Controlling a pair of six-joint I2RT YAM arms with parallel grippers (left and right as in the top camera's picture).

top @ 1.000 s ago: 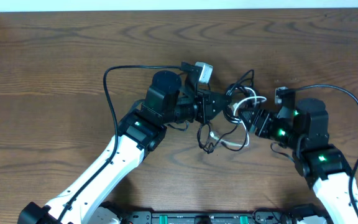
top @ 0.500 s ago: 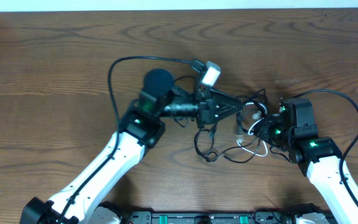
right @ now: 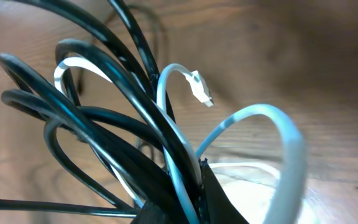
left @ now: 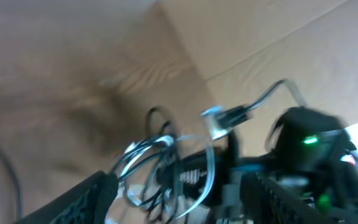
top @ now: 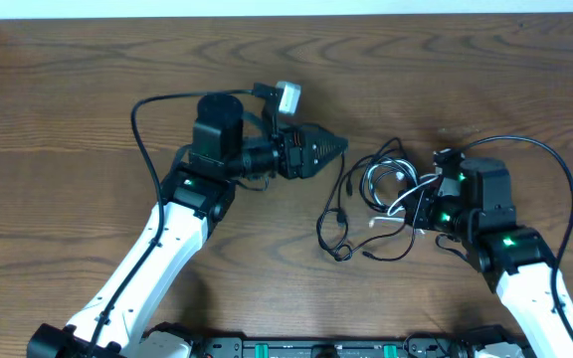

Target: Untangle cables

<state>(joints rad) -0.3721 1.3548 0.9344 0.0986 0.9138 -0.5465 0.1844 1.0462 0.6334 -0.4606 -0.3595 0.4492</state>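
The cables (top: 384, 185) are a tangle of thin black cords and one white cord held above the table right of centre. A loose black loop (top: 334, 227) trails to the left. My right gripper (top: 424, 209) is shut on the tangle's right side. In the right wrist view black and white cables (right: 135, 118) fan out from between its shut fingers (right: 213, 199), and a white plug end (right: 200, 87) sticks up. My left gripper (top: 328, 149) hovers left of the tangle, apart from it. In the blurred left wrist view that gripper (left: 179, 190) is open with nothing between its fingers, the cables (left: 157, 158) hanging beyond.
The left arm's thick black wire (top: 142, 129) loops out over the table at the left, and the right arm's wire (top: 565, 184) arcs at the right. The wooden table (top: 88, 70) ends at a pale strip along the far edge.
My left gripper has opened, let go of the cables and drawn back to the left. The right gripper has shut on the tangle, which now hangs from it.
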